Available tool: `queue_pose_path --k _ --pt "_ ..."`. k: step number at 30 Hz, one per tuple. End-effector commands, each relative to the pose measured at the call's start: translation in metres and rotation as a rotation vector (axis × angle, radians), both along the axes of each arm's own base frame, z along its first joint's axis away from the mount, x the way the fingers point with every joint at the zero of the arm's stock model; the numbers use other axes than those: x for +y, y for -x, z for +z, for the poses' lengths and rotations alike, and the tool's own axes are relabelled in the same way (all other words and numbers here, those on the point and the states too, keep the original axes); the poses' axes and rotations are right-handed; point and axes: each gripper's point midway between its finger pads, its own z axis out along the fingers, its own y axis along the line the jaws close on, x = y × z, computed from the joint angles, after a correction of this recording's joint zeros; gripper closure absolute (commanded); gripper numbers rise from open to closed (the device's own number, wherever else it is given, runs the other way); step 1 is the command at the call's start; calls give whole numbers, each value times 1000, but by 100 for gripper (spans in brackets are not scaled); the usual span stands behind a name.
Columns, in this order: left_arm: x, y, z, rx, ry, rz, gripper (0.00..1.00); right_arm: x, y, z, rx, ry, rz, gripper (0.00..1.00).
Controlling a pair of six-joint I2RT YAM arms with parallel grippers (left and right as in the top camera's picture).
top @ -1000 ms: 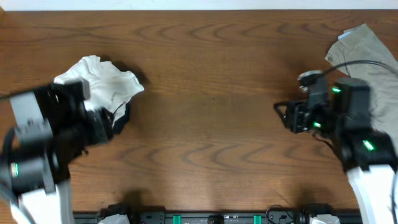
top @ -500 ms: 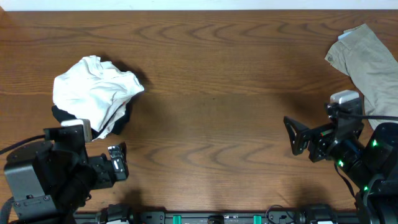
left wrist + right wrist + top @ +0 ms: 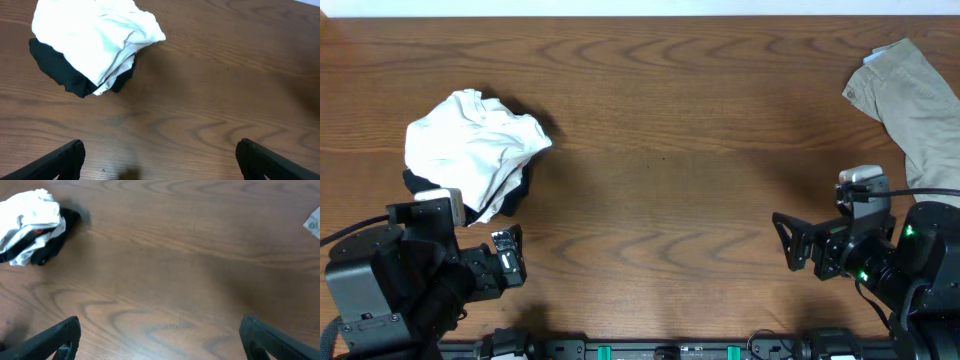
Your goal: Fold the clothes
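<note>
Left gripper (image 3: 508,258) back, black garment (image 3: 55,70) half-hidden

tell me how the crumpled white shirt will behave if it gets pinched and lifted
The white T-shirt lies in soft crumpled folds, so it would probably hang limp and unfurl from one pinch. It sits bunched over the black garment, so a deep pinch might lift both. Pushed on the smooth table, it would likely slide and bunch.

1 white T-shirt (image 3: 470,140); 1 black garment (image 3: 55,65); 1 khaki-grey garment (image 3: 910,95). 3 pieces in all, in 2 places: 1 heap of two, 1 single piece. 2 two-finger grippers: 1 left gripper (image 3: 515,258), 1 right gripper (image 3: 783,242). 1 wooden table (image 3: 660,120).
</note>
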Motion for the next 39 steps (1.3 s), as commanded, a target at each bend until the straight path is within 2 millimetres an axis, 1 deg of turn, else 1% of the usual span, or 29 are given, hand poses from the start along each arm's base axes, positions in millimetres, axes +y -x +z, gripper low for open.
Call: queue_pose_path --k 1,3,6,8,10,13,16,17,18,25,30,39 --pt "-1 -1 1 -1 11 7 2 3 4 -2 4 16 28 1" --pt "-1 -1 1 -1 11 7 2 1 6 -2 -9 34 26 1" --pt "-1 -1 1 -1 11 7 2 -8 2 2 -106 86 -2 1" --pt "-1 -1 1 -1 11 7 2 -10 1 -2 -175 92 -5 1" --pt "-1 -1 1 -1 11 7 2 -11 1 -17 -209 89 -15 1" --pt "-1 -1 1 -1 11 7 2 -11 3 -50 -227 87 -15 1" --pt "-1 -1 1 -1 11 7 2 -12 10 -95 -185 92 -14 1" --pt "-1 -1 1 -1 11 6 2 -14 10 -106 -178 98 -22 1" --pt "-1 -1 1 -1 11 7 2 -14 10 -115 -184 98 -23 1" --pt "-1 -1 1 -1 11 7 2 -11 2 -161 -227 82 -18 1" --pt "-1 -1 1 -1 11 6 2 -7 -5 -171 -291 64 -4 1" --pt "-1 -1 1 -1 11 6 2 -7 -6 -168 -303 65 -5 1"
